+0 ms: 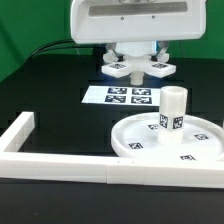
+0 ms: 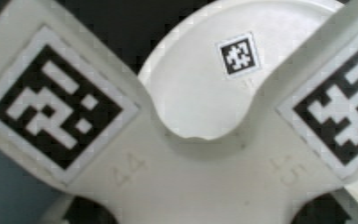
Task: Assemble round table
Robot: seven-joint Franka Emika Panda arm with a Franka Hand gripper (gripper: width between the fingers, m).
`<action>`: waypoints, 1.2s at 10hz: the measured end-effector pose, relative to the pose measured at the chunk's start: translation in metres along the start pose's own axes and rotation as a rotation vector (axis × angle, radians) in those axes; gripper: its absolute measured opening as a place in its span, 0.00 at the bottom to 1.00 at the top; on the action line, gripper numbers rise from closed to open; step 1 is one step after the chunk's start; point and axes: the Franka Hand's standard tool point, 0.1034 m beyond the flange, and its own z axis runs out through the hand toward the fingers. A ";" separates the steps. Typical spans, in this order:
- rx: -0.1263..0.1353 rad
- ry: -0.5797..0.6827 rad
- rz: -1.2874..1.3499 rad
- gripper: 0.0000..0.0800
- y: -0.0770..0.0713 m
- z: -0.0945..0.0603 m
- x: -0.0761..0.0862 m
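From where I stand, the short cylinder leg (image 1: 171,107) is upright on the round disc (image 1: 205,146) on the worktop (image 1: 45,100), but the cross-shaped piece (image 1: 135,68) is yet to be fitted and is held in the end effector (image 1: 135,56).

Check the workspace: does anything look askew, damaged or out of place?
Nothing stands out. The short cylinder leg stands upright on the round disc, and the cross-shaped piece is held in the gripper, looking intact.
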 end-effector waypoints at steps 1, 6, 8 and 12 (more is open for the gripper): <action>0.000 0.000 -0.001 0.56 -0.001 0.000 0.000; 0.005 -0.018 -0.034 0.56 -0.050 -0.016 0.032; -0.004 -0.016 -0.051 0.56 -0.057 -0.017 0.034; -0.010 -0.017 -0.062 0.56 -0.062 -0.013 0.031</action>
